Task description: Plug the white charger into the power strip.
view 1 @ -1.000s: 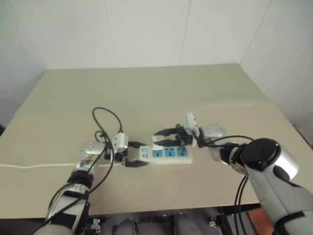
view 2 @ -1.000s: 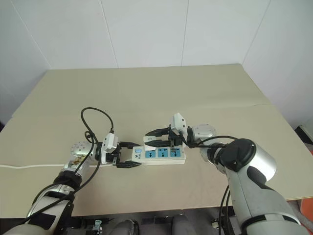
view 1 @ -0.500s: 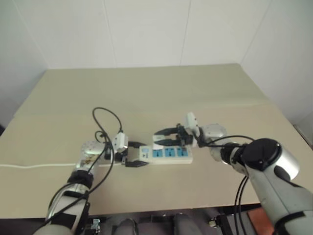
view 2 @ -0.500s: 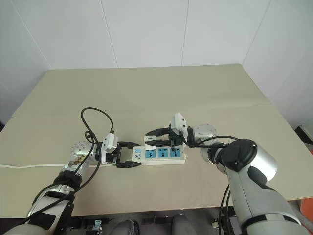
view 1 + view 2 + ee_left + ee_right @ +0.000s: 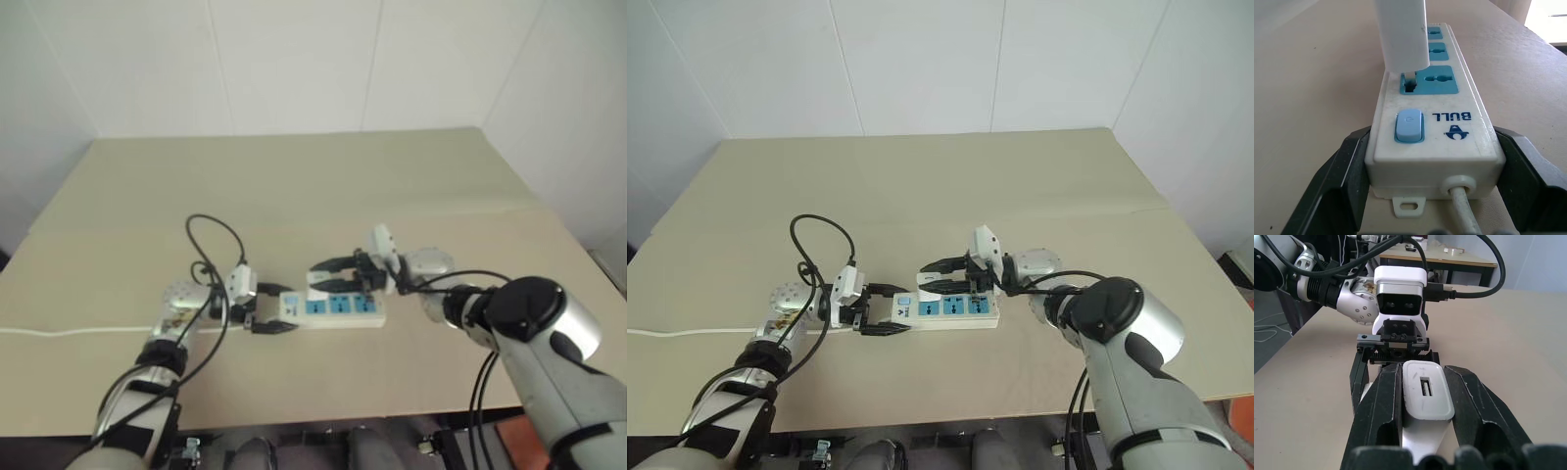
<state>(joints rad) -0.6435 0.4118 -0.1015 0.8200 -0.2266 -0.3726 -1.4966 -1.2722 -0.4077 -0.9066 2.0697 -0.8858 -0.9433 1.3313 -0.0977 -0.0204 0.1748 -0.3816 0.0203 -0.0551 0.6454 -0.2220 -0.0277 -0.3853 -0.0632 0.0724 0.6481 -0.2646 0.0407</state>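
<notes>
Reading "BULL", the power strip (image 5: 1449,132) carries a blue switch (image 5: 1409,126).

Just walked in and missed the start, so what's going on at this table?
A two-armed robot is plugging a white charger into a power strip lying on the table. The left gripper has its jaws on either side of the strip's switch end, bracing it. The right gripper is shut on the charger, which stands at the socket nearest the switch. It is not yet fully seated.
</notes>
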